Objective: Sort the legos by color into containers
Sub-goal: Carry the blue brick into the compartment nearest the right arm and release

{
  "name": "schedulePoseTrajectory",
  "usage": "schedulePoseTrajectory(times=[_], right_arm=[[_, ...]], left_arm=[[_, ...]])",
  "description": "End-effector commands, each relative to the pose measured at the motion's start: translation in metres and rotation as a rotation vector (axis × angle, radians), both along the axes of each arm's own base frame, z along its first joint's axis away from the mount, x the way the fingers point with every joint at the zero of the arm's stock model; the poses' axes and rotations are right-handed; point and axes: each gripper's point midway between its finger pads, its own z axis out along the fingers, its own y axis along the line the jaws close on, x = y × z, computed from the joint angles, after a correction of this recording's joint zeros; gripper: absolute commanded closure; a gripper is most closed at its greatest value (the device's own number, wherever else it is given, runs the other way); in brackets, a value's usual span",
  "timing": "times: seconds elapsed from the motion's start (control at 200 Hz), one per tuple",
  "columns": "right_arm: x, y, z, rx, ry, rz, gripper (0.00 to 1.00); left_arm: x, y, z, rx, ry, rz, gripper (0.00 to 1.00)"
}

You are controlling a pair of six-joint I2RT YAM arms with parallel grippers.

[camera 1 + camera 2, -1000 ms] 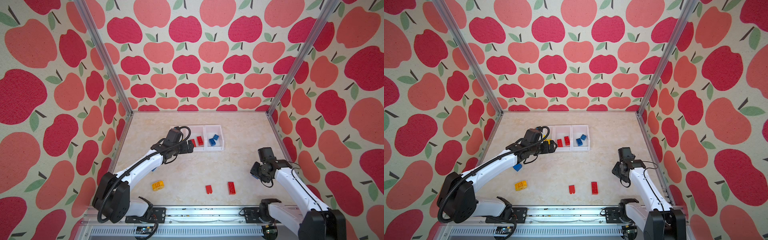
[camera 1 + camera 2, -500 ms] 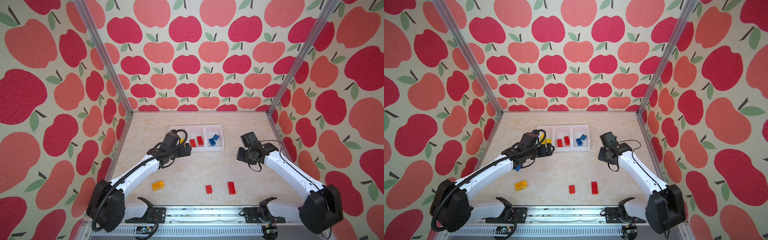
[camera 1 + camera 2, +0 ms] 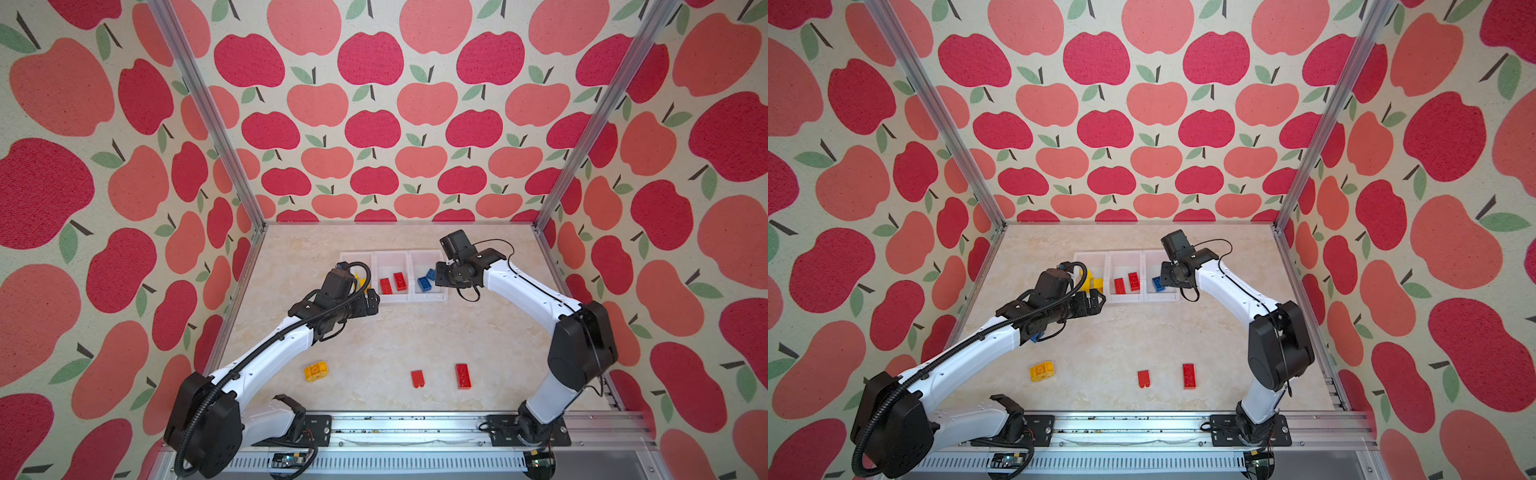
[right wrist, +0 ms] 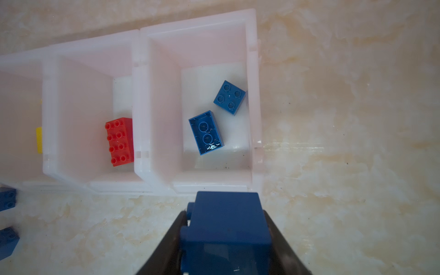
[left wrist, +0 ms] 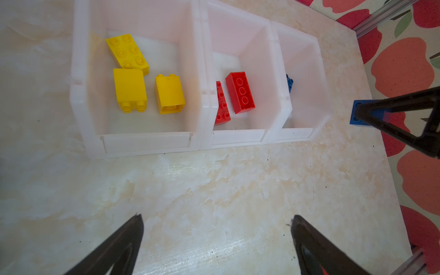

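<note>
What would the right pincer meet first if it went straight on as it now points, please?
Likely the near wall of the bin holding two blue bricks; the right pincer, gripping a blue brick, points there. Height is unclear; it may clear the rim.

Looking steeply down from high overhead in both top views, taking in the whole table [image 3: 395, 332]. Closer from both wrists, angled down onto the same containers [image 5: 147, 142].

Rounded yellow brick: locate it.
In both top views the rounded yellow brick lies on the table, front left, beside the left arm; a blue brick is nearest, just behind it.
</note>
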Motion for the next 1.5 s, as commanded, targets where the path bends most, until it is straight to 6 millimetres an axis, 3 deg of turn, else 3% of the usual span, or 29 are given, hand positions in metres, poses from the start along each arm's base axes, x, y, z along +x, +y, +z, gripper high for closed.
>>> schedulePoseTrajectory(times=[0.0, 0.285, 0.605, 0.825, 1.096, 1.496], right_arm=[[0.018, 0.020, 0.006, 0.012, -0.031, 0.063, 0.65], [0.063, 0.049, -0.020, 0.021, -0.008, 0.083, 0.64], [0.090, 0.053, -0.050, 0.049, 0.042, 0.048, 0.64], [0.089, 0.057, -0.059, 0.072, 0.070, 0.045, 0.55], [0.089, 0.061, -0.052, 0.094, 0.063, 0.054, 0.47], [0.081, 0.057, -0.039, 0.103, 0.050, 0.054, 0.44]], left_arm=[[-0.007, 0.012, -0.004, 0.021, 0.020, 0.036, 0.01], [-0.015, 0.021, -0.007, 0.029, 0.024, 0.059, 0.01], [-0.019, 0.029, -0.006, 0.031, 0.021, 0.076, 0.01], [-0.018, 0.030, -0.006, 0.029, 0.021, 0.080, 0.00], [-0.019, 0.031, -0.007, 0.031, 0.025, 0.083, 0.00], [-0.018, 0.030, -0.006, 0.029, 0.023, 0.083, 0.00]])
